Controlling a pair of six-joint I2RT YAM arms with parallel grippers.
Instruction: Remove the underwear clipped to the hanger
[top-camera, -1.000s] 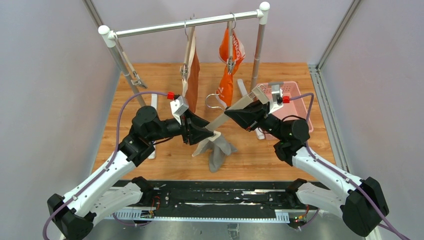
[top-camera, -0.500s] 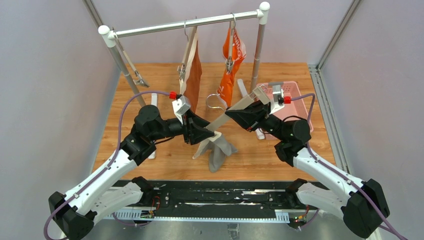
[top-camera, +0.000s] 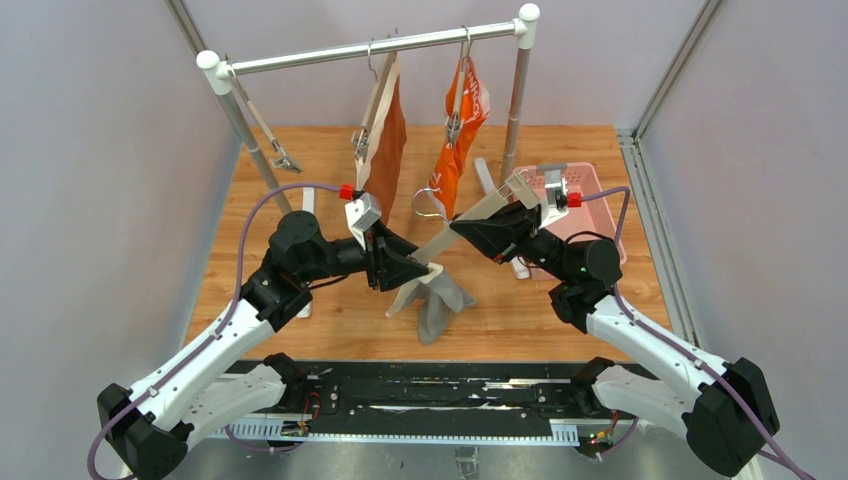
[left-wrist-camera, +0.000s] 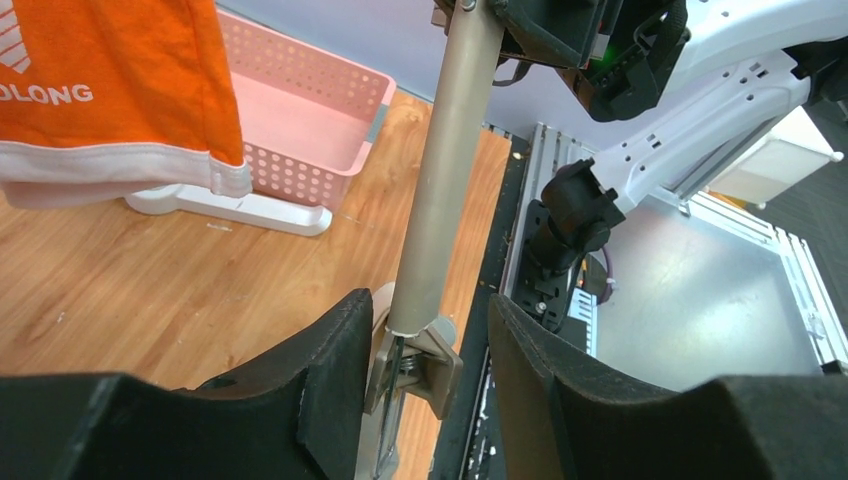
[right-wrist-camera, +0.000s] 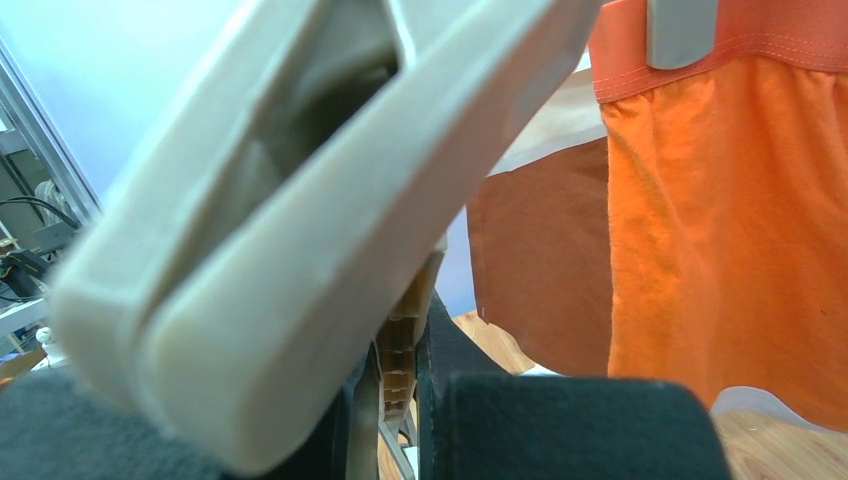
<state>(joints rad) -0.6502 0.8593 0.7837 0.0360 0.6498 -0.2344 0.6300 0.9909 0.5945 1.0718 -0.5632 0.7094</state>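
A beige clip hanger (top-camera: 478, 210) slants across the middle, with my right gripper (top-camera: 458, 226) shut on its bar (right-wrist-camera: 300, 200). The grey underwear (top-camera: 433, 300) hangs from the clip (left-wrist-camera: 425, 350) at the hanger's low end and rests on the wood. My left gripper (top-camera: 425, 268) is open around that clip (left-wrist-camera: 430, 330). One finger (left-wrist-camera: 335, 350) lies against the clip and the other stands apart from it. Rust-brown underwear (top-camera: 385, 140) and orange underwear (top-camera: 452, 155) hang clipped on the rail; the orange piece (left-wrist-camera: 110, 80) shows white lettering.
The metal rail (top-camera: 330, 55) stands on two slanted poles with white feet. An empty clip (top-camera: 277, 157) dangles by the left pole. A pink perforated basket (top-camera: 592, 200) sits at the right rear. Grey walls close in both sides.
The two hanging briefs have swung a little on the rail. My left jaws have narrowed slightly around the clip. The right arm and the hanger have held still.
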